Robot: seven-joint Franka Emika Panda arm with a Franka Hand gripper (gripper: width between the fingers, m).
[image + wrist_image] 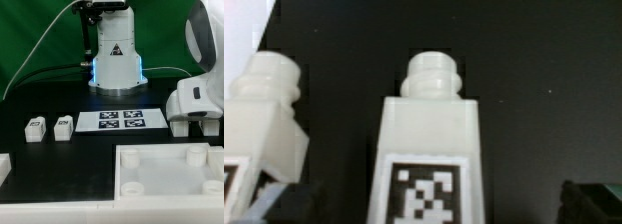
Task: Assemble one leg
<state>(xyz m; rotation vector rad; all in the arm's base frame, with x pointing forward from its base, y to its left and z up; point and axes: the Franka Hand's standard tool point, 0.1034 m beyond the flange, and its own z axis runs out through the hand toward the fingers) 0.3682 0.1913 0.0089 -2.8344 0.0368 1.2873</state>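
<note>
My gripper (438,200) is spread wide, grasping nothing. The leg (434,140) lies between my fingers (274,200), touching neither. A second leg (263,120) lies just beside it, near the table edge at the exterior view's right. The leg's black-and-white tag (423,190) shows a blurred square pattern I cannot read.

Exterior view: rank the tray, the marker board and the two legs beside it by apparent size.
1. tray: largest, though also nearest the camera.
2. marker board.
3. leg nearer the board and leg farther from it: smallest, alike, so tied.
</note>
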